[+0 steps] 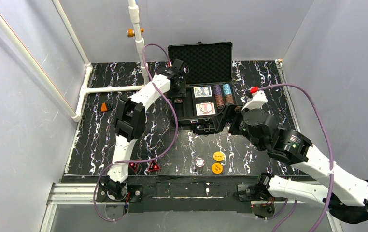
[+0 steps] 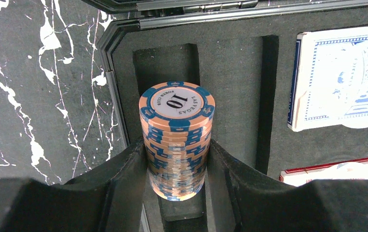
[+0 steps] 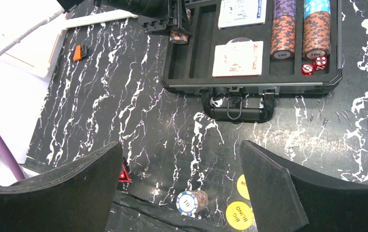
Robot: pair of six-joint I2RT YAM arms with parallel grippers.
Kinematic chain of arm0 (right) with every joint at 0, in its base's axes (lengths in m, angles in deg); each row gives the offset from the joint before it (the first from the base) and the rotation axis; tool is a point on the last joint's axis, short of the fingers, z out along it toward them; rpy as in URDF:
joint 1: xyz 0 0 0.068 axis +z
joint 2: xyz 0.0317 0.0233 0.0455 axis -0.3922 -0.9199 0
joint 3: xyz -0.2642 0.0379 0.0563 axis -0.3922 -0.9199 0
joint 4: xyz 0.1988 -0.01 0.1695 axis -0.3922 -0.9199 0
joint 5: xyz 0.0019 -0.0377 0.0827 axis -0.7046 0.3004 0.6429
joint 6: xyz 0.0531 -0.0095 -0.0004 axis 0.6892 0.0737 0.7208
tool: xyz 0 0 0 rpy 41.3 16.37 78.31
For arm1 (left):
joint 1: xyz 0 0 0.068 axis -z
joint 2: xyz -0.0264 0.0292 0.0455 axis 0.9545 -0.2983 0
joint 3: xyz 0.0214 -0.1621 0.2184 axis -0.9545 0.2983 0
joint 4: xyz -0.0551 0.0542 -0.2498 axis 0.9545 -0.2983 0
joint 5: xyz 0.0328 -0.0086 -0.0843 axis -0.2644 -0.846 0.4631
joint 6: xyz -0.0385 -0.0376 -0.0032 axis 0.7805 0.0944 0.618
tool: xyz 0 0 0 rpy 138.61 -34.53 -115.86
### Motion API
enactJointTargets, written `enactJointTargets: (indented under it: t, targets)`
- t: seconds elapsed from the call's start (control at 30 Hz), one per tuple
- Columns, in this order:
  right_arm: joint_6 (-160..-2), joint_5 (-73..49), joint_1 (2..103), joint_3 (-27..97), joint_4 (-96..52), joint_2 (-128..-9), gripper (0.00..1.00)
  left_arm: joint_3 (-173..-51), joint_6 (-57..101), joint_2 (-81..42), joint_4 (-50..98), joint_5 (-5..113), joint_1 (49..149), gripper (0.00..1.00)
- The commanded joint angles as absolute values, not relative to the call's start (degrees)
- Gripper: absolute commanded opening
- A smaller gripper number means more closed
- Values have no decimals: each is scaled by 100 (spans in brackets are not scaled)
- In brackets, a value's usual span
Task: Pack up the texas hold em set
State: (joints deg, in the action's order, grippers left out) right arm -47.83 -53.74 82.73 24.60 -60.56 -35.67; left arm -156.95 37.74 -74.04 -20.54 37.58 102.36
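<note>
Your left gripper [image 2: 177,162] clamps a stack of salmon-and-blue poker chips [image 2: 177,135] at the left slot of the black foam-lined case [image 1: 205,60]. Decks [image 1: 203,92] and chip rows [image 1: 223,94] sit inside. Your right gripper [image 3: 179,145] hangs unclenched. A loose chip stack [image 1: 200,162], orange discs [image 1: 218,156] and red-black triangles [image 1: 153,166] are left to pack.
</note>
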Motion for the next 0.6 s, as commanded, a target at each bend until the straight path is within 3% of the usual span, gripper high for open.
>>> enactJointTargets:
  t: [0.0, 0.17, 0.33, 0.43, 0.57]
  targets:
    - [-4732, -5518, 8264, 2392, -5972, -3482, 98, -15932, 3757, -7347, -2049, 3578, 10187, 14]
    - [-4706, -5509, 8261, 2392, -5977, -3489, 98, -15946, 3722, -7346, -2058, 3577, 10174, 23]
    - [-4666, -5501, 8265, 2390, -6014, -3465, 98, -15927, 3767, -7272, -2067, 3485, 10179, 52]
    - [-4649, -5498, 8260, 2416, -6067, -3477, 98, -15921, 3822, -7143, -2064, 3330, 10179, 77]
    - [-4599, -5500, 8266, 2449, -6102, -3493, 99, -16050, 3754, -6943, -2067, 3355, 10197, 86]
